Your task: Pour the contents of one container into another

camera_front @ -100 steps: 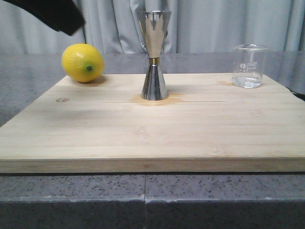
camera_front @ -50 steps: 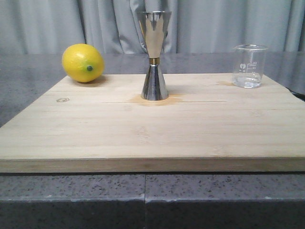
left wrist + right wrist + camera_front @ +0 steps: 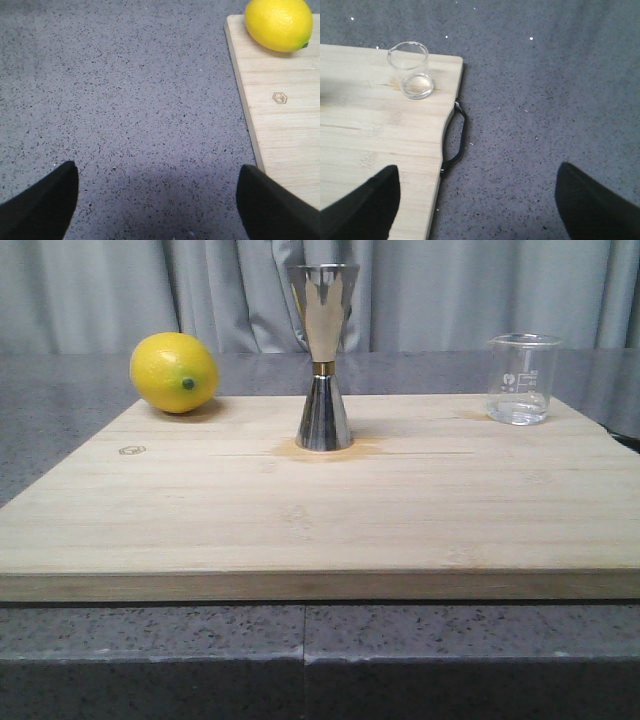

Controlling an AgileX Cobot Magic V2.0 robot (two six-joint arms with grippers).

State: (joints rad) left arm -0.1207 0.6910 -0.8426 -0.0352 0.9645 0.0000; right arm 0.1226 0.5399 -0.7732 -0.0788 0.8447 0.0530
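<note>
Upright, jigger and beaker apart.

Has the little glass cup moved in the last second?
No. The glass beaker sits at the same far right corner of the wooden board, same distance from the steel jigger.

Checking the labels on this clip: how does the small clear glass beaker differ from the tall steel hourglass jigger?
The small clear glass beaker is see-through and straight-walled; the tall steel hourglass jigger is mirror-bright and pinched at a gold-banded waist. The beaker is shorter and stands at the board's far right corner, the jigger near the middle. Both stand upright, ungripped.
</note>
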